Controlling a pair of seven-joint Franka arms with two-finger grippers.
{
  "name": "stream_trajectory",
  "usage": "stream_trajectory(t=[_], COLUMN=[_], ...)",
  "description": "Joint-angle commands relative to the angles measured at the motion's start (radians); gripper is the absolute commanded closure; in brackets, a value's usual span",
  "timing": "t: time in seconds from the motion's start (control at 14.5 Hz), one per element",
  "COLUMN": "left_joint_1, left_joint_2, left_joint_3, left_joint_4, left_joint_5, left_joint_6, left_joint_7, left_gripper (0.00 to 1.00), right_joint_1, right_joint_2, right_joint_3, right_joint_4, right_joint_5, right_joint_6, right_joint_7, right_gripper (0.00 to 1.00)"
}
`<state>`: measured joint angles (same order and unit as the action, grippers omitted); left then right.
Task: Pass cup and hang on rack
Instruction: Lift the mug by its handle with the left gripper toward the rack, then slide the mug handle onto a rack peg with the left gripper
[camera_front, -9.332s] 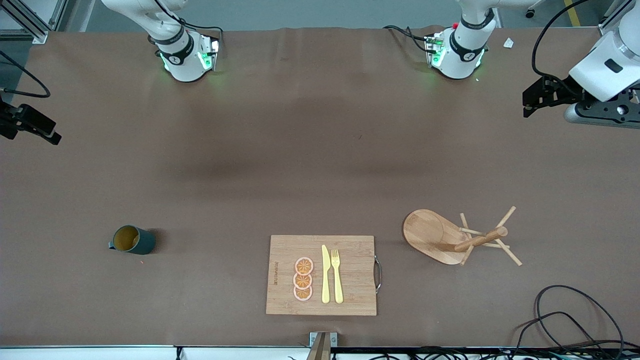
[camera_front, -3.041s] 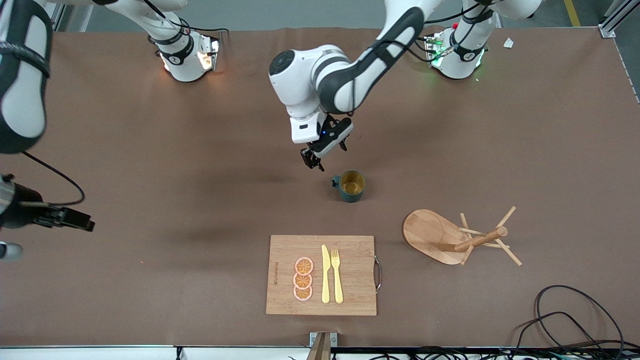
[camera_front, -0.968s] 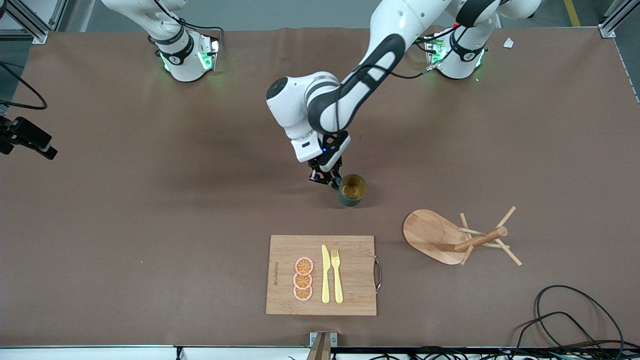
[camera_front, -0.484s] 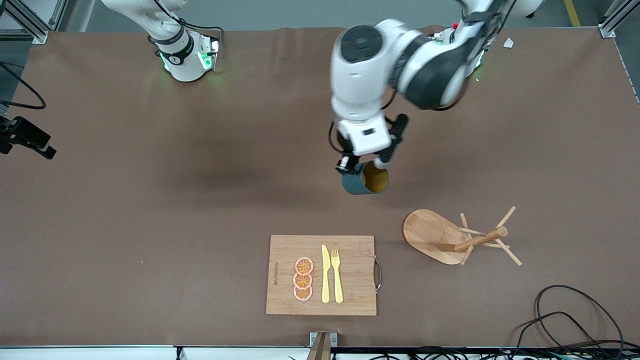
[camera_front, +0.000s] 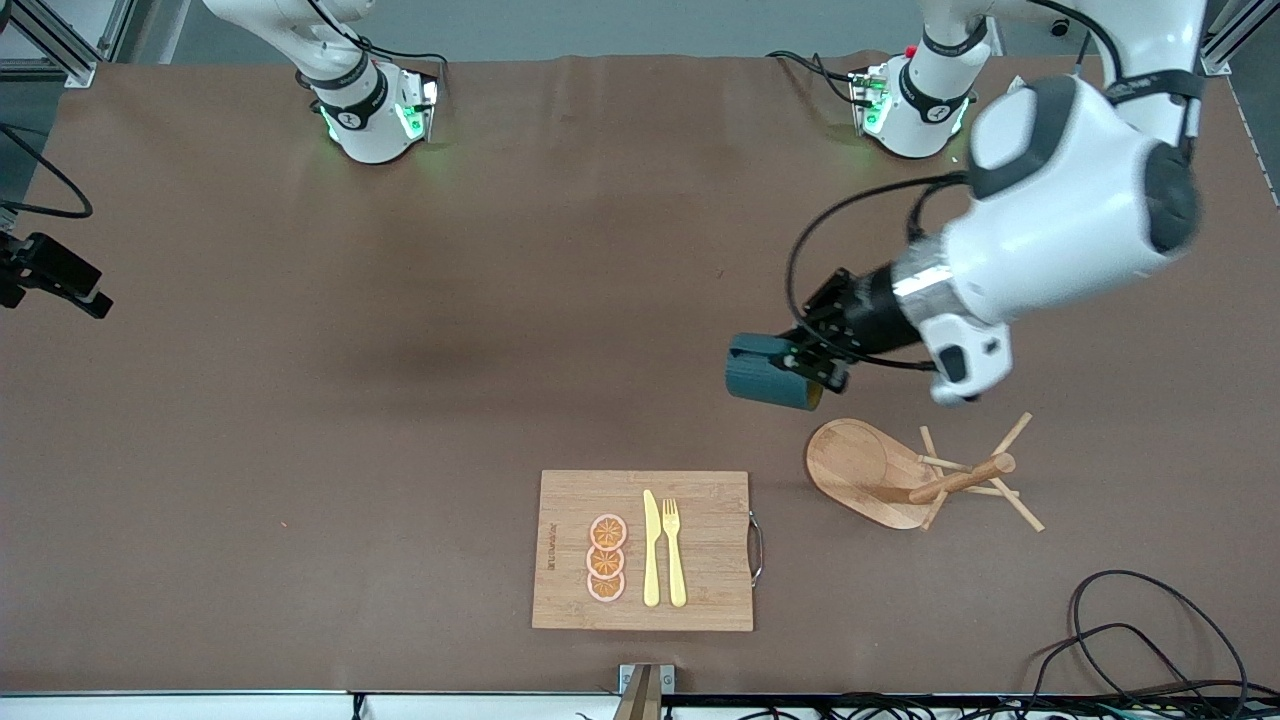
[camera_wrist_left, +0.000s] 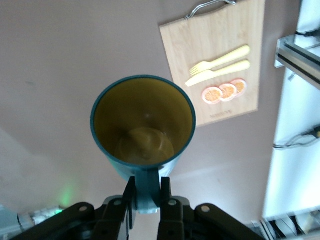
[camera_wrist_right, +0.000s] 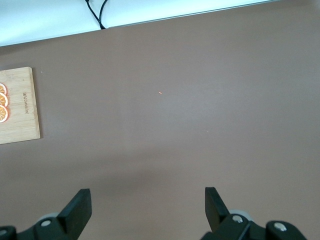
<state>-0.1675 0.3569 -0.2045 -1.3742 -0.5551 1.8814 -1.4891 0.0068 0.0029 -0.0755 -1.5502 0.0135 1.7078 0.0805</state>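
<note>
Okay, I'm holding the cup (camera_front: 768, 373) by its handle, left gripper (camera_front: 812, 363) clamped, on its side above the table near the rack (camera_front: 905, 476). Lining the handle loop with a peg. Right gripper (camera_wrist_right: 146, 206) spread, waiting.

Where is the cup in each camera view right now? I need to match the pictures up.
Front view: the cup is held on its side in the air by the left gripper, over bare table beside the rack.
Left wrist view: the cup fills the middle, mouth toward the camera, handle pinched between the fingers.
Right wrist view: not in it.
Shared landmark: the cutting board, seen in all three views.
</note>
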Motion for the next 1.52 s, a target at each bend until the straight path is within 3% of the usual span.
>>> stream_trajectory(t=[0.0, 0.14, 0.55, 1.45], left_joint_1=[0.090, 0.150, 0.241, 0.382], left_joint_2=[0.032, 0.075, 0.160, 0.214], left_joint_3=[-0.009, -0.009, -0.009, -0.004], left_joint_4=[-0.009, -0.009, -0.011, -0.011], left_joint_5=[-0.179, -0.261, -0.356, -0.350], left_joint_6=[-0.008, -0.008, -0.025, -0.148], left_joint_7=[0.067, 0.108, 0.234, 0.386], left_gripper=[1.00, 1.00, 1.00, 1.00], right_joint_1=[-0.014, -0.013, -0.013, -0.011], right_joint_2=[-0.020, -0.020, -0.020, -0.020], right_joint_3=[0.014, 0.016, 0.016, 0.016], right_joint_4=[-0.011, -0.011, -0.011, -0.011], right_joint_5=[-0.013, -0.013, -0.013, -0.013], right_joint_6=[-0.002, -0.002, -0.002, -0.001], right_joint_7=[0.007, 0.007, 0.007, 0.007], right_gripper=[0.00, 0.00, 0.00, 0.00])
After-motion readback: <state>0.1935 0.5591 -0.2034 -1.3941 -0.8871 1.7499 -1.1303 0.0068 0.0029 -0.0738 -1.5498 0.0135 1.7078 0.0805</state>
